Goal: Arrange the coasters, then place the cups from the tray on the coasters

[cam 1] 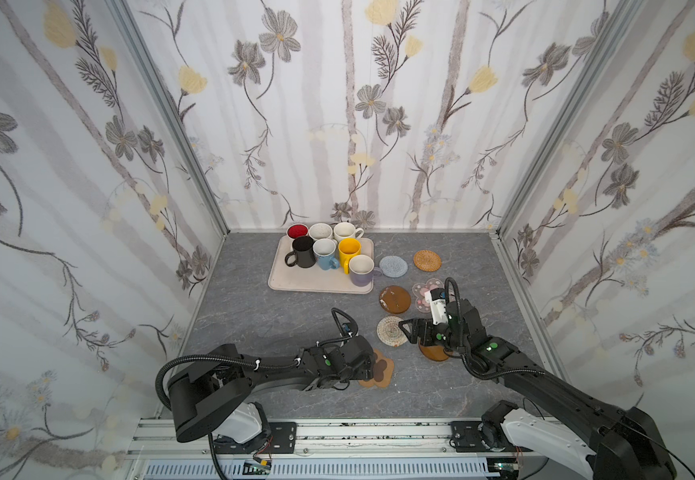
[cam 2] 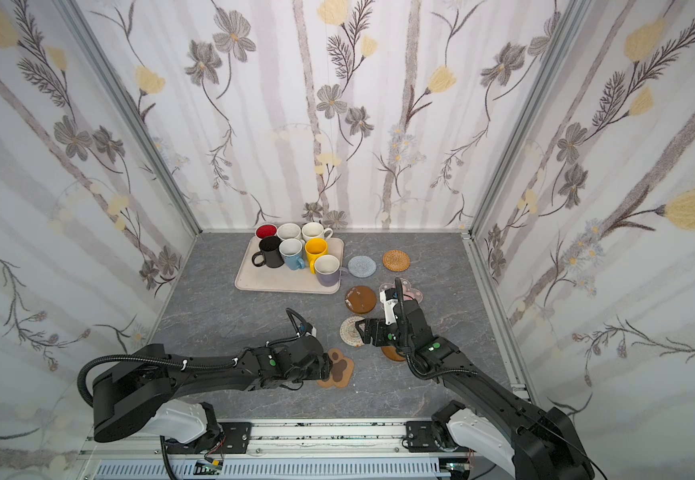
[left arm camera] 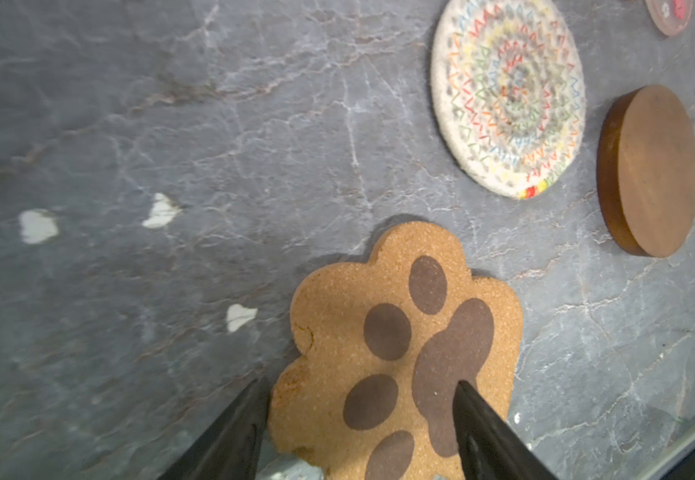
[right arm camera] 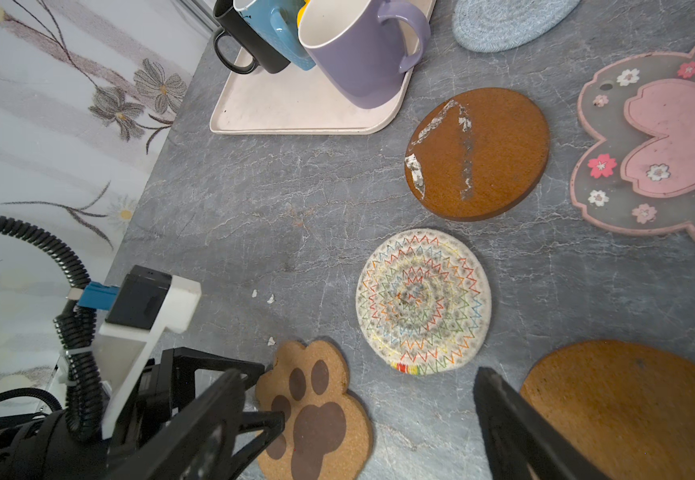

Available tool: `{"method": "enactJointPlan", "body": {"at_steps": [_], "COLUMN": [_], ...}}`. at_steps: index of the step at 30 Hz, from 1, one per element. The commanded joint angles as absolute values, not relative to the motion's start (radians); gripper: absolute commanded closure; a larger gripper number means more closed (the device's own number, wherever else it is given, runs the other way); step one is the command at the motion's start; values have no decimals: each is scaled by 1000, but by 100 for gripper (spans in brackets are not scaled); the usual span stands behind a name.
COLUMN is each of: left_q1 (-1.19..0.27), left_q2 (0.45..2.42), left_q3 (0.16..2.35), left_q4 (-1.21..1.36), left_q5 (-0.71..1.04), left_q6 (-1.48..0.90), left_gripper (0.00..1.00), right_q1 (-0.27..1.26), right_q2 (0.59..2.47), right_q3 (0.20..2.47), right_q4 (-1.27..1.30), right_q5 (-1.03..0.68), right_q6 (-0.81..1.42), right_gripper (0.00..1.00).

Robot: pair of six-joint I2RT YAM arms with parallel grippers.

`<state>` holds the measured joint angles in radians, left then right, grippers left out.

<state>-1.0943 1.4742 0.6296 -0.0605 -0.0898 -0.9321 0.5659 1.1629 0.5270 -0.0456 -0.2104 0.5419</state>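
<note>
Left wrist view: the left pincer (left arm camera: 362, 384) is spread over the paw-print coaster (left arm camera: 379, 332). One finger sits just off the cork's scalloped edge and the other lies over its large dark pad. Whether either finger touches the cork cannot be told. Beyond it on the grey bench (left arm camera: 213, 145) lie the spiral coaster (left arm camera: 508, 95), the plain amber disc (left arm camera: 653, 170) and a few white flecks (left arm camera: 37, 225). In the right wrist view the right pincer (right arm camera: 358, 374) is also spread wide with nothing between its jaws, above the bench near the spiral coaster and the plain amber disc. Farther off there lie the scuffed amber disc (right arm camera: 478, 153) and the pink-flower coaster (right arm camera: 661, 145), close to each other. In both top views the paw-print coaster is the mat nearest the robot's bases, around mid-bench. The crochet coaster (cam 1: 393, 266) lies just beside the tray (cam 1: 296, 282), with the rattan coaster (cam 1: 427, 260) to its right. The tray sits toward the rear wall and carries all seven mugs upright: black mug (cam 1: 302, 251), light blue mug (cam 1: 325, 253), yellow mug (cam 1: 349, 251), lavender mug (cam 1: 361, 270), red-lined mug (cam 1: 297, 230), speckled white mug (cam 1: 320, 230) and cream mug (cam 1: 345, 232).
</note>
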Motion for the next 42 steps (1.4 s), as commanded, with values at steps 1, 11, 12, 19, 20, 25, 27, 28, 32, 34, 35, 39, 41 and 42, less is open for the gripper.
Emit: {"method": "enactJointPlan", "body": {"at_steps": [1, 11, 12, 19, 20, 25, 27, 28, 32, 34, 35, 39, 41, 42], "left_q1": [-1111, -1128, -1127, -1129, -1128, -1121, -1109, -1106, -1085, -1073, -1065, -1022, -1004, -998], "left_q2": [1502, 1569, 1576, 1626, 1627, 1606, 1593, 1585, 1546, 1521, 1505, 1438, 1402, 1386], "left_q3": [651, 718, 727, 780, 787, 817, 825, 830, 838, 838, 833, 802, 778, 765], "left_q4": [-66, -44, -43, -35, -34, -34, -34, -34, -33, -34, -34, -34, -34, -34], "left_q5": [-90, -95, -95, -88, -90, -107, -105, -103, -104, -101, -100, -100, -102, -104], "left_q6": [-968, -984, -984, -972, -965, -926, -908, -900, -869, -855, -848, -813, -801, -794], "left_gripper": [27, 27, 27, 27, 26, 19, 18, 17, 15, 14, 14, 10, 7, 5], "right_q1": [565, 547, 542, 512, 508, 505, 506, 506, 530, 533, 536, 542, 545, 546], "right_q2": [1156, 1116, 1107, 1011, 993, 912, 887, 882, 876, 873, 871, 861, 858, 858], "right_q3": [524, 516, 511, 452, 438, 393, 367, 358, 341, 333, 322, 283, 267, 260], "right_q4": [-30, -78, -85, -151, -163, -237, -259, -273, -297, -314, -310, -291, -275, -267], "right_q5": [-201, -167, -166, -152, -153, -171, -189, -193, -218, -210, -215, -230, -232, -231], "right_q6": [544, 555, 559, 594, 601, 633, 645, 646, 695, 710, 721, 766, 781, 789], "right_gripper": [13, 13, 13, 13, 13, 13, 13, 13, 15, 15, 15, 16, 16, 16]}}
